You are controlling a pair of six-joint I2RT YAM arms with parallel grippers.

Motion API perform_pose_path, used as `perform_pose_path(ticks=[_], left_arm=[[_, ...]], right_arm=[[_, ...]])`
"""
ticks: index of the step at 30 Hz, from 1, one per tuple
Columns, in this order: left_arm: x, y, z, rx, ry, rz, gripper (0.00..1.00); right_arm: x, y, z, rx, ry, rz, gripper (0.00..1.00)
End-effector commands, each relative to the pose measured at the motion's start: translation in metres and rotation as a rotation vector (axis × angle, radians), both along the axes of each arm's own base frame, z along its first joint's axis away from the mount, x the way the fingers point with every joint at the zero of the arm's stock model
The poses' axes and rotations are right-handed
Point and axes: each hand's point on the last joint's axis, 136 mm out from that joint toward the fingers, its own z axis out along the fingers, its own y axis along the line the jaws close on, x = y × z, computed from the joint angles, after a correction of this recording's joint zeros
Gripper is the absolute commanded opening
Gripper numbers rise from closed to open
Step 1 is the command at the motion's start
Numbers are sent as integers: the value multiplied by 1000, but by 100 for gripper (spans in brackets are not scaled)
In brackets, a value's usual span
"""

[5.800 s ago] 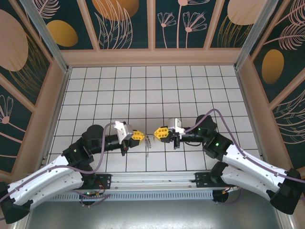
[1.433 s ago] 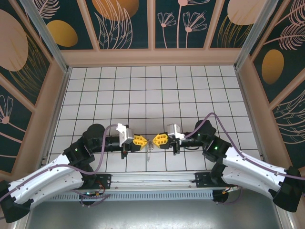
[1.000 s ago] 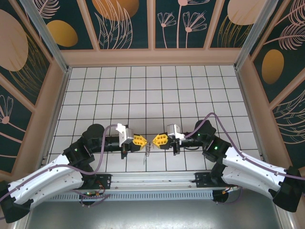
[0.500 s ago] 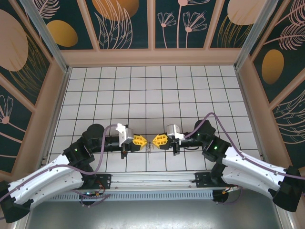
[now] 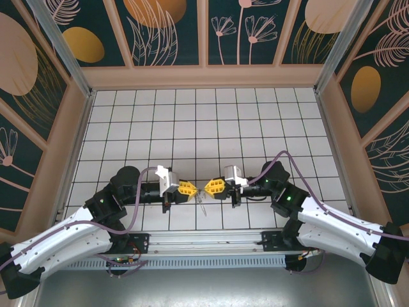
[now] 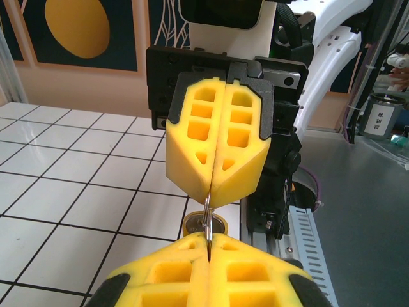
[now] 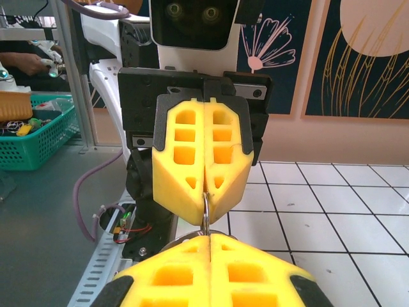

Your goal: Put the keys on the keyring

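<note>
Teal basket (image 7: 29, 137) holds small items; both end effectors (image 5: 194, 191) (image 5: 206, 189) clamp keyring (image 6: 208, 220).

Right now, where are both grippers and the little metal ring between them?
left gripper (image 5: 192, 190), top view, yellow fingertips.
right gripper (image 5: 208, 187), top view, yellow fingertips.
metal ring (image 6: 208, 214), left wrist view, thin edge between fingertips.

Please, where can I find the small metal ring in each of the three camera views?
Top external: the metal ring is low in the centre, between the tips of the left gripper and the right gripper.
Left wrist: the metal ring is a thin upright wire, lower centre.
Right wrist: the metal ring is lower centre, also upright.
Shared landmark: the two shut yellow grippers, tip to tip, pinching it.
</note>
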Motion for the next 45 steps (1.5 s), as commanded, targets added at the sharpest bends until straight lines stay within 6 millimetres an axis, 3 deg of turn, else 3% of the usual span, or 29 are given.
perform_pose_path(ticks=[1, 45], left_arm=[[1, -1, 21, -55, -46, 4, 0], [2, 0, 22, -51, -48, 11, 0]], right_arm=[[-4, 0, 6, 29, -8, 26, 0], [-4, -5, 7, 21, -5, 4, 0]])
